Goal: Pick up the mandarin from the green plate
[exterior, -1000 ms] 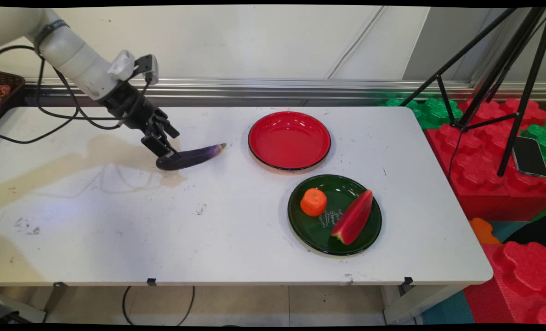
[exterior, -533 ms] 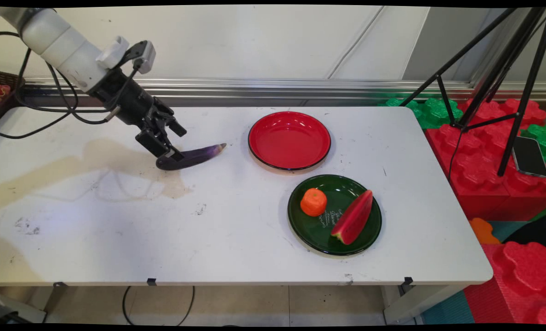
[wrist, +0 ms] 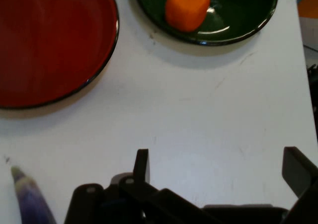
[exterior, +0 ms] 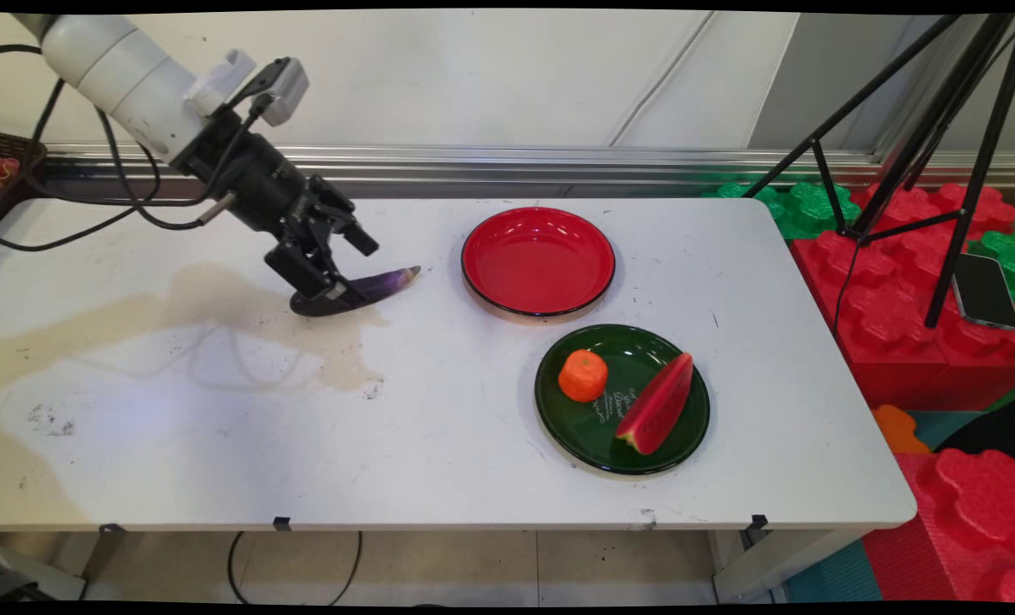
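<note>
from above, the arm slants down from the upper left, its tool (exterior: 337, 260) spread wide high up in front of the purple eggplant (exterior: 362, 290) lying on the desk (exterior: 439, 410), left of the red plate (exterior: 537, 260). from the hand, the fingers (wrist: 141, 165) stand apart, the eggplant's tip (wrist: 30, 199) at lower left, nothing pinched.

Eggplant (exterior: 362, 291) lies on table (exterior: 217, 444), far left of centre. Gripper (exterior: 337, 266) sits high above table, nearer you than eggplant. Empty plate (exterior: 537, 260) right of eggplant. Second plate (exterior: 589, 427) nearer you, holding orange (exterior: 583, 375) left, watermelon slice (exterior: 657, 405) right.
</note>
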You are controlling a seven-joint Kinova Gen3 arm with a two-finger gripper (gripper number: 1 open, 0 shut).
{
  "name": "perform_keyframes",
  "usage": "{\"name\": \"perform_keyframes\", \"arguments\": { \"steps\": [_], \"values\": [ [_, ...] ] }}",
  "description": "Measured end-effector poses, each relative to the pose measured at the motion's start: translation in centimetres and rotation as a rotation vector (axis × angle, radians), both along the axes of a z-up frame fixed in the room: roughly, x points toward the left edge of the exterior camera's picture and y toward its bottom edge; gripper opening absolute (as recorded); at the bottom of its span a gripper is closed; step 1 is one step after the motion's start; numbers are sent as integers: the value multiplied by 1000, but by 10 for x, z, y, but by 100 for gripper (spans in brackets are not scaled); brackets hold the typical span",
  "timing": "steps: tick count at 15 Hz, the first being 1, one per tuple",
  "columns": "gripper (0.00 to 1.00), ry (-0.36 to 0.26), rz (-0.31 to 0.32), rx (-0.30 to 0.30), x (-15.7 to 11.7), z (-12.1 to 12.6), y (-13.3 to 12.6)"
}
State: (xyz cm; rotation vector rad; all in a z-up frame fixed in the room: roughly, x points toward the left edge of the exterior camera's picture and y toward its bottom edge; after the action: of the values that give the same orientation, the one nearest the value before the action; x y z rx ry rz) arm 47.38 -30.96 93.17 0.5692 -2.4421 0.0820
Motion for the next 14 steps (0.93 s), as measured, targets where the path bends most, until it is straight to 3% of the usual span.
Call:
{"name": "perform_keyframes", "arguments": {
  "steps": [4, 8, 14],
  "values": [
    [100, 8, -46, -28, -22, 1, -6],
    [100, 4, -103, -60, -61, -5, -19],
    [100, -20, -157, -72, -116, -31, -35]
  ]
}}
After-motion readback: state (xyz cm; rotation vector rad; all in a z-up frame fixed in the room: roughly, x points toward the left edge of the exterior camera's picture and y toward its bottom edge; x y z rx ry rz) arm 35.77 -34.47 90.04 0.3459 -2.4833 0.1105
